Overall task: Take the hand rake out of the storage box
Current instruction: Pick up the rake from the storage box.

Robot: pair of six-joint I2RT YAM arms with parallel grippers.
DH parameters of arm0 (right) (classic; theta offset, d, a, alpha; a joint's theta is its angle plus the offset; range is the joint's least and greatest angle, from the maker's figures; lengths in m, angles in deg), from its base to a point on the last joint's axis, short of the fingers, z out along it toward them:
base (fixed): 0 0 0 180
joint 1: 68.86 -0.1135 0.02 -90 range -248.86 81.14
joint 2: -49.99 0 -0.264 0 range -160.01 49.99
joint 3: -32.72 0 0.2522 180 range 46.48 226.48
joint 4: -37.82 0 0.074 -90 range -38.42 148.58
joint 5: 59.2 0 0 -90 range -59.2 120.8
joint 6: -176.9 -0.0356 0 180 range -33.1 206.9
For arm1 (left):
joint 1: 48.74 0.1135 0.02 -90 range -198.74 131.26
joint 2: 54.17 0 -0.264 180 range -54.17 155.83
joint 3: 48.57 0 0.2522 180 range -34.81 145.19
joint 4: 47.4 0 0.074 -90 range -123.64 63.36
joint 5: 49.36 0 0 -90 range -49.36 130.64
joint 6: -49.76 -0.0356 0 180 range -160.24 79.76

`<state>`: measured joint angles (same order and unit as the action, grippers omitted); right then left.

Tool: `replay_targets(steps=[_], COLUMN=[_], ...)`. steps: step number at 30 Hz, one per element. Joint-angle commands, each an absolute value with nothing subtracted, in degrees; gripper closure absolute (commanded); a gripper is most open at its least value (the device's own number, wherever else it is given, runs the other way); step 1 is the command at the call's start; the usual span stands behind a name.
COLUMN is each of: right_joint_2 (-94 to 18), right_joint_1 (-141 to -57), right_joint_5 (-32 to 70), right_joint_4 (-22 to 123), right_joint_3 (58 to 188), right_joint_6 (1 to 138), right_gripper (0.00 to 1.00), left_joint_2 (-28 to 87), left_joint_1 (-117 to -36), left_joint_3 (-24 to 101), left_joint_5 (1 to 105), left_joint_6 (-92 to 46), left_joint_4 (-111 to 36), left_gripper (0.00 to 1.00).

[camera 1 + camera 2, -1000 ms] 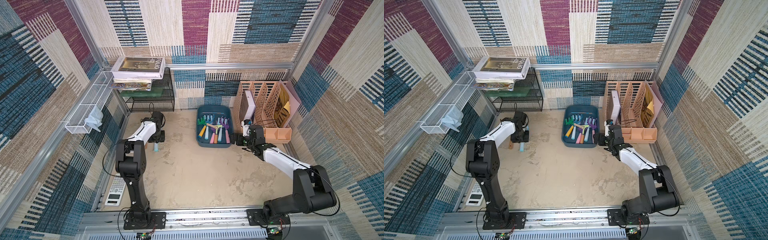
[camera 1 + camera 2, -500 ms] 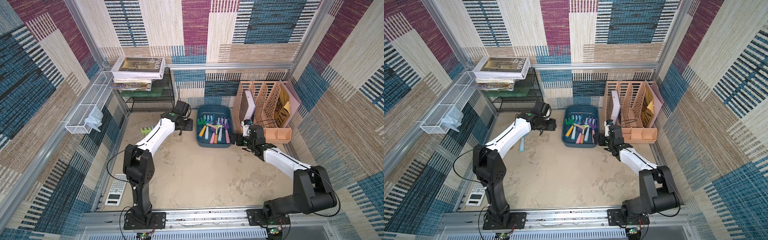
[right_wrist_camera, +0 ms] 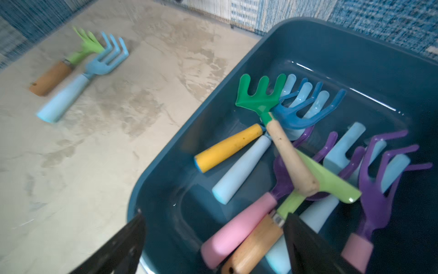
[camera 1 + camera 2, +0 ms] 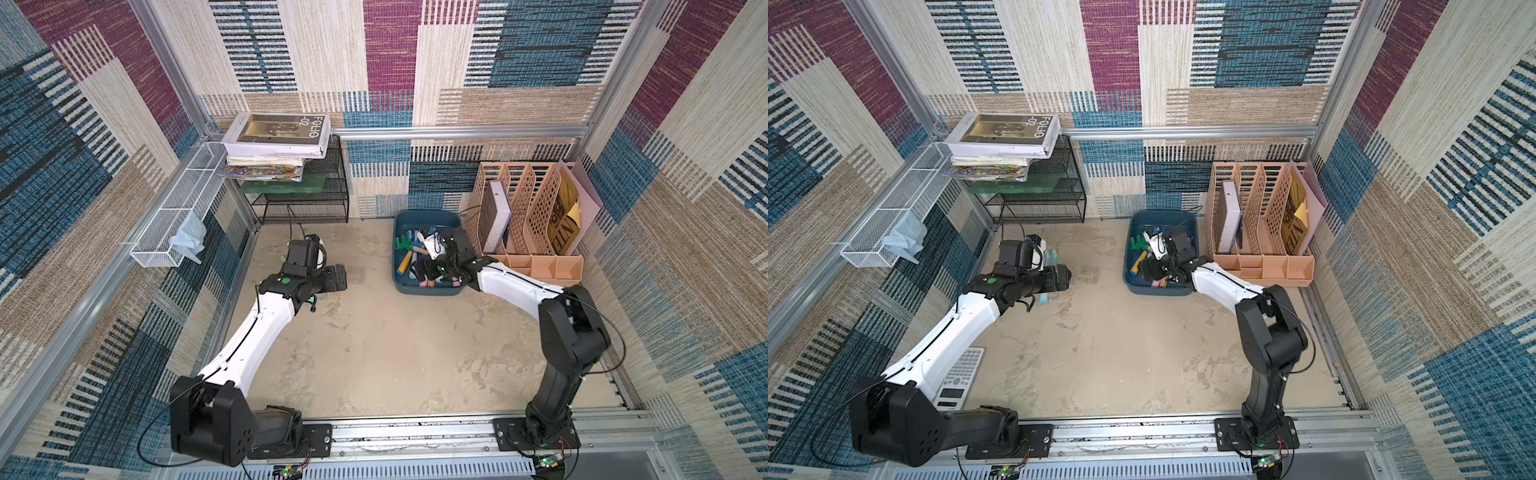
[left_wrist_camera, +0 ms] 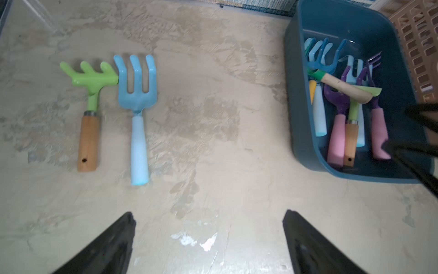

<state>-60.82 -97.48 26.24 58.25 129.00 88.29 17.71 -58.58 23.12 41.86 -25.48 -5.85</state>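
In a top view the dark teal storage box (image 4: 428,217) sits just right of centre, full of tangled rakes (image 3: 376,189). The right end effector (image 3: 214,218) hovers over its lower end, fingers spread, holding nothing. A green hand rake (image 3: 288,151) lies on top: seemingly light, rigid, slick-tined; its pale wooden handle looks the best grip. The left end effector (image 5: 208,213) is spread over bare surface (image 5: 213,118).

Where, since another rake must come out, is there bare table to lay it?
The strip between the blue fork and the storage box is bare, as is the wide table in front of both. The box itself is piled with tools.
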Motion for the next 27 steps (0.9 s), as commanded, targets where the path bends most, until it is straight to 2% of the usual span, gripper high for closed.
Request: replay_targets(steps=[1, 6, 8, 13, 15, 24, 27], right_joint_2=[-68.78, -80.91, -83.85, -86.69, -87.23, -86.72, -85.54], right_joint_1=[-97.79, -97.59, -97.51, -97.27, -96.75, -95.40, -95.90], right_joint_5=[33.26, 37.26, 38.20, 39.92, 39.67, 31.99, 32.02], right_joint_4=[69.69, 78.64, 80.51, 81.99, 82.43, 83.12, 82.82], right_joint_3=[139.29, 155.41, 159.84, 163.79, 164.05, 163.25, 162.90], right_joint_6=[93.55, 95.40, 95.08, 94.85, 94.77, 92.26, 90.63], right_gripper=[0.14, 0.24, 0.24, 0.27, 0.30, 0.67, 0.74], left_joint_2=[14.59, 14.36, 14.29, 13.95, 13.95, 14.12, 14.12], left_joint_1=[-57.70, -57.75, -57.70, -57.70, -57.70, -57.70, -57.71], left_joint_3=[19.71, 19.41, 19.36, 18.60, 18.66, 18.37, 18.15], left_joint_5=[38.99, 38.12, 37.30, 35.64, 35.54, 34.94, 34.24], left_joint_6=[-26.34, -26.53, -26.70, -26.65, -26.56, -26.37, -26.29], left_joint_4=[-10.52, -10.18, -10.00, -10.17, -10.08, -10.25, -10.19], left_gripper=[0.01, 0.01, 0.01, 0.01, 0.01, 0.01, 0.01])
